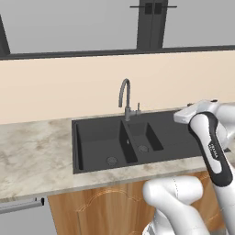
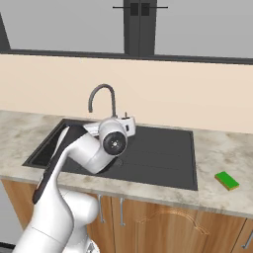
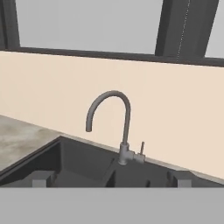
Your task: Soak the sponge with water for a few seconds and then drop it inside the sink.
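Item: sink, black, rectangular, double basin, sunk into a pale marbled bench; it lay at the centre of the left base view, the larger basin toward the left of the frame and the smaller toward the right, each with a round drain, and a flat ribbed draining area ran on to the right. Item: grey gooseneck faucet, upright at the rear rim of the sink between the basins, its spout curving toward the left of the frame, a small lever just beside its base; no stream showed at the spout. Item: sponge, small flat block, green top over a yellow layer, lay on the bench at the lower right of the right base view, just beyond the right edge of the sink and well apart from the faucet and from the arm. Item: tool, seen in the hand view at the bottom of the frame, its two dark fingertips stood wide apart at lower left and lower right with nothing between them, facing the faucet above the sink. Item: wooden cabinet fronts below the bench. Item: beige wall behind the bench, with a dark-framed window across the top of the frame.
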